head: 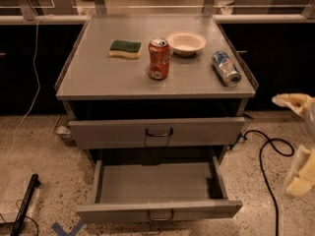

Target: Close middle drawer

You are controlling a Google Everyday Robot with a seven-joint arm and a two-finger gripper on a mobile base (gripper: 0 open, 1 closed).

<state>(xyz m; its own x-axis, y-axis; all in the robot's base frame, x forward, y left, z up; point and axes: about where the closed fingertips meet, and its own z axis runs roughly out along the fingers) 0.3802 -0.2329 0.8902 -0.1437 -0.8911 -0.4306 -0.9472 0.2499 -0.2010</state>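
The middle drawer (157,183) is the wide, shallow grey metal one, pulled far out of the cabinet, and its tray is empty. Its flat front panel (123,211) carries a small central loop handle (161,215). Above it, the taller-fronted top drawer (108,132) stands slightly out. The lowest drawer is hidden. My gripper (298,141) hangs at the right edge of the view, to the right of the cabinet and clear of both drawers. Its cream fingers (290,101) are spread apart and hold nothing.
On the cabinet top (98,75) are a green-and-yellow sponge (125,48), an upright red can (159,58), a white bowl (186,42) and a can lying on its side (226,68). A black cable (266,151) loops on the floor at the right. A black bar (24,203) lies at the lower left.
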